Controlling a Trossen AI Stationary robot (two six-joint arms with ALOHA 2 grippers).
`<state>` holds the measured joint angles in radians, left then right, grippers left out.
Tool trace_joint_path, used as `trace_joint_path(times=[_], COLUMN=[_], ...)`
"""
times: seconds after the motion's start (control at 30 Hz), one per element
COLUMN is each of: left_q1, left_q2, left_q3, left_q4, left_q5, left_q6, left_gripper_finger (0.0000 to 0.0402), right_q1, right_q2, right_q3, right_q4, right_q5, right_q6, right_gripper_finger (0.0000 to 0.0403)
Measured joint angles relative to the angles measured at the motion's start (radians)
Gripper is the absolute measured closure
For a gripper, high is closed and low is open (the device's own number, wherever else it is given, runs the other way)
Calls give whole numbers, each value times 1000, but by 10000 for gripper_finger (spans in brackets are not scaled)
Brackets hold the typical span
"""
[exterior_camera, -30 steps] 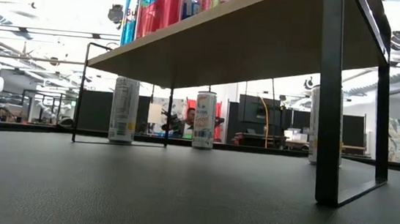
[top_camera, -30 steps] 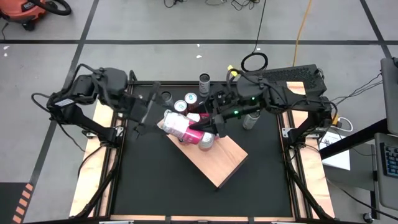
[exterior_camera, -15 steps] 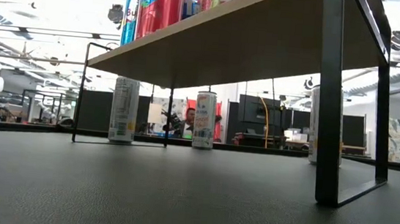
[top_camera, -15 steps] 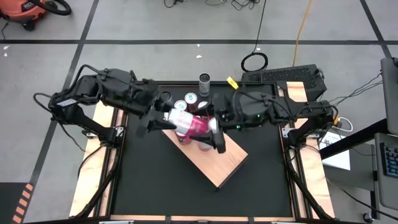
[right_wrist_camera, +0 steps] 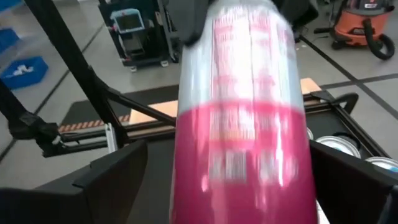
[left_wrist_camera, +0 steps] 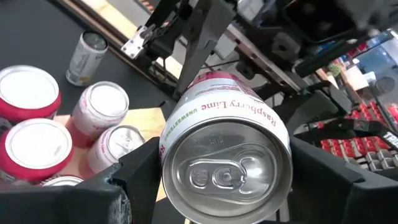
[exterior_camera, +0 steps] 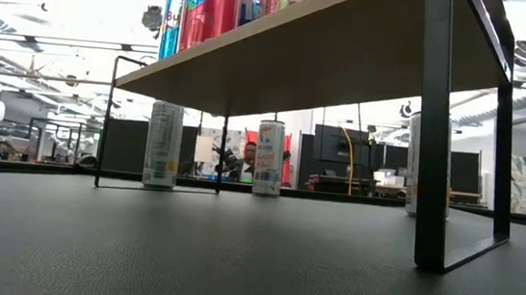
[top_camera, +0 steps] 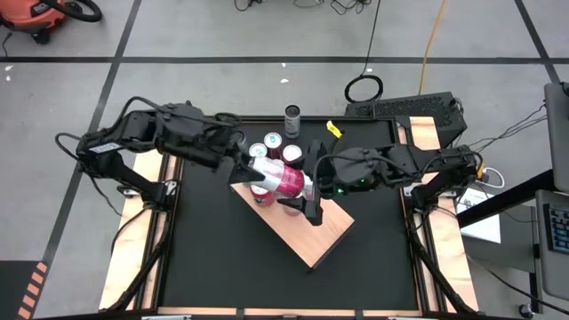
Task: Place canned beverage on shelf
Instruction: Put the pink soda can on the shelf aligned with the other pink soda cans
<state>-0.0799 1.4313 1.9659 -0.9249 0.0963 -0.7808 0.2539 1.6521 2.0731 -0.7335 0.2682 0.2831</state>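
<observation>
Raspberry-lime can [top_camera: 277,176], lying sideways above the wooden shelf [top_camera: 313,233], is pinched by the left hand [top_camera: 247,167]; the right hand [top_camera: 308,196], at its three-o'clock end, stands spread.

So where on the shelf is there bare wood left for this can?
The shelf's whole end nearest the table's front edge is bare. Its far end is crowded with standing cans, under the raspberry lime can held in the left end effector.
</observation>
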Motion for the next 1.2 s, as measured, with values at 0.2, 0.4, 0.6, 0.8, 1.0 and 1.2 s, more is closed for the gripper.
trace_joint_path(times=[0.2,0.4,0.6,0.8,1.0,1.2], left_q1=[0,0,0,0,0,0], left_q2=[36,40,44,43,42,42], left_q3=[0,0,0,0,0,0], left_q4=[2,7,35,28,26,29], left_q5=[8,7,7,4,3,-3], left_q6=[-70,-101,-110,-131,-128,-116], left_gripper_finger=[118,118,118,118,117,80], right_q1=[0,0,-1,-1,-1,-1], right_q2=[14,21,21,21,21,21], right_q3=[0,0,0,0,0,0], right_q4=[-9,-23,-54,-70,-67,-64], right_q5=[44,45,45,44,45,45], right_q6=[-29,-36,-37,-36,-35,-35], right_gripper_finger=[11,12,54,115,135,127])
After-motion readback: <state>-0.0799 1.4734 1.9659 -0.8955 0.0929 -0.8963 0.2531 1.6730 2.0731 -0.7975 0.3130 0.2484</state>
